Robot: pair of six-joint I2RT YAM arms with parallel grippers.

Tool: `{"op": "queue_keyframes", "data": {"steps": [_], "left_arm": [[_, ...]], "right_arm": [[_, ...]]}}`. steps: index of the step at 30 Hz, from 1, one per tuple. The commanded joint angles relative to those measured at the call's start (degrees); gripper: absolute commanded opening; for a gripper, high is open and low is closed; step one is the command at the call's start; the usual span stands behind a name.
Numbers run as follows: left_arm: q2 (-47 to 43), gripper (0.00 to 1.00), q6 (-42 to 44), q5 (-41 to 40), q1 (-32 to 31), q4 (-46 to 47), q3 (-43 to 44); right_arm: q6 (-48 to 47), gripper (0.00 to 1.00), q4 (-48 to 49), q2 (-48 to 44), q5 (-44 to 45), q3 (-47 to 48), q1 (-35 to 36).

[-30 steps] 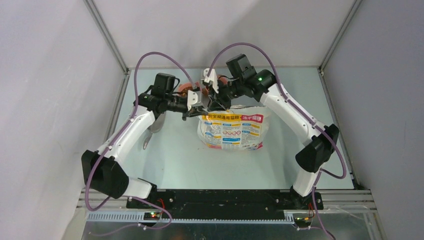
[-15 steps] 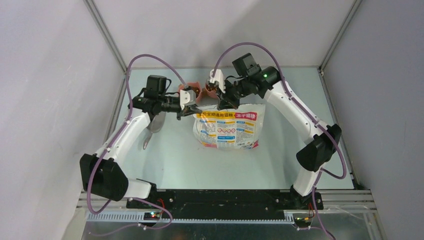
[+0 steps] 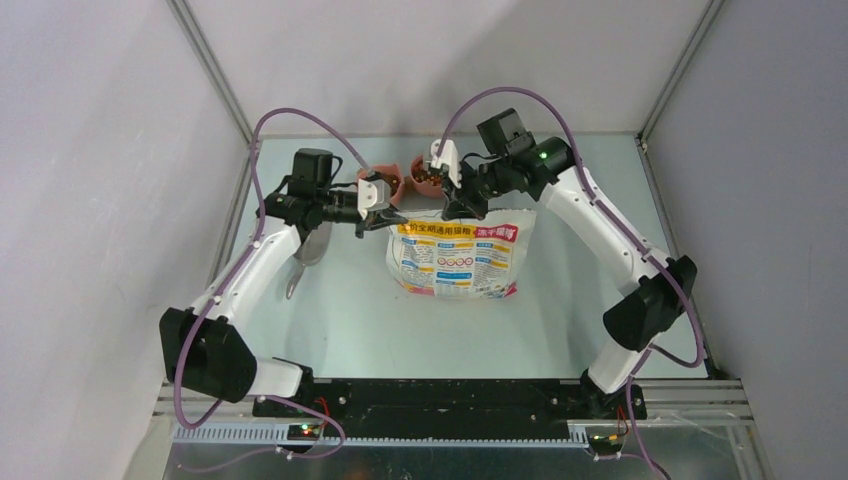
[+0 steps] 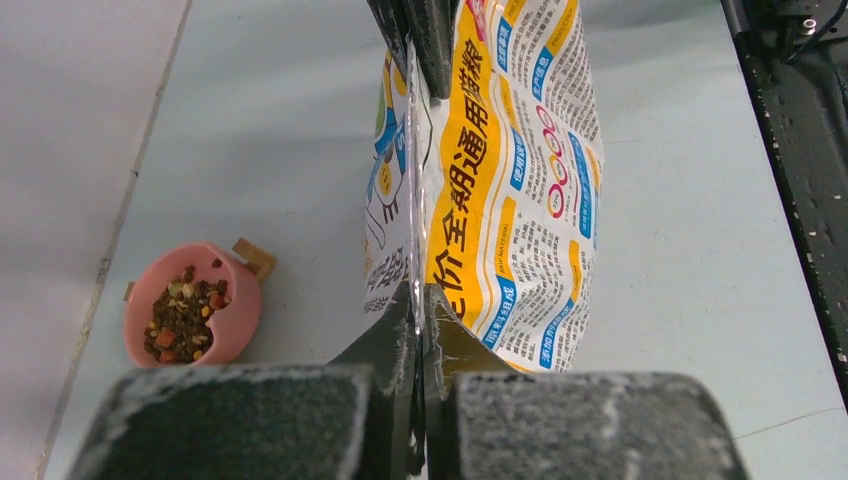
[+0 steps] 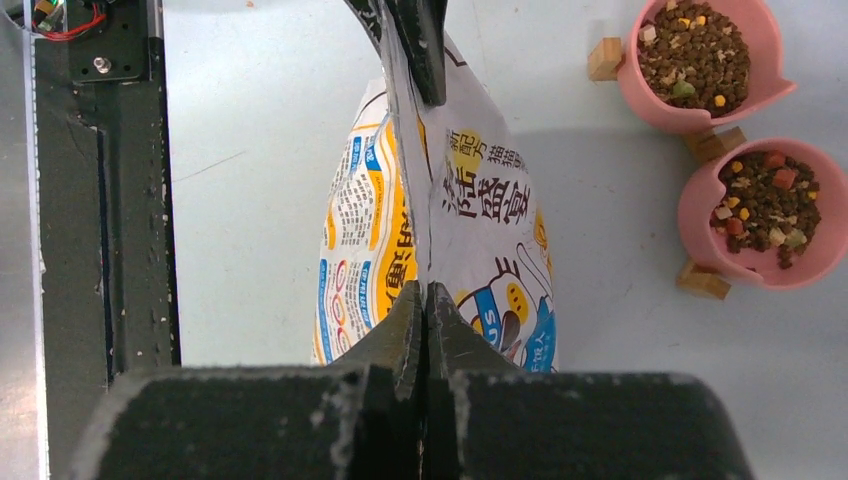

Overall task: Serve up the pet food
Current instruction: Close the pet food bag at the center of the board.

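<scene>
Use the top view for layout. The bag (image 3: pixel 455 262) rests on the table (image 3: pixel 340 300). The left gripper (image 3: pixel 388 217) is at the bag's upper left corner and the right gripper (image 3: pixel 452 208) is on its upper edge, further right. You cannot read the jaw gap from this view.

Use the wrist views for that. In each, the jaws are pressed together on the bag's flattened top seam. Treat both claws as closed, with bag film pinched between the fingers, the left claw at the seam's left end and the right claw near its middle.

The pet food (image 5: pixel 765 205) is behind the bag, in two pink bowls (image 5: pixel 692 215) close together beyond the held seam. Only the right wrist view shows both bowls and the wooden blocks (image 5: pixel 605 58) beside them. The left wrist view shows one bowl. In the top view the claws partly cover both.

The kibble is a loose multicoloured heap filling round bowls, so it has no long axis or heading. The bag's seam runs left to right.

A grey metal scoop (image 3: pixel 312 245) lies left of the bag, partly under the left arm.

The table is smooth and pale grey-green. Plain pale walls with metal corner posts enclose it behind and on both sides of the bag, and a black rail runs nearer the arm bases
</scene>
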Motion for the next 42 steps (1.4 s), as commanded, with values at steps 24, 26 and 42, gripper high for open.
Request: {"op": "queue_keyframes", "data": {"steps": [24,26,42], "left_arm": [[-2.4,0.10,-2.5,-4.5,5.4,-0.5,2.1],[-2.1,0.19,-3.0,-4.4,4.0,-0.8,3.1],[-0.3,0.38,-3.4,-3.9,-1.7,-2.6,6.9]], "right_arm": [[1.6,0.31,-6.4,-8.1,6.5,-2.6,-5.6],[2.1,0.34,-5.8,-6.4,5.7,-1.3,-4.1],[1.8,0.20,-4.4,-1.4,7.0,2.7,2.3]]}}
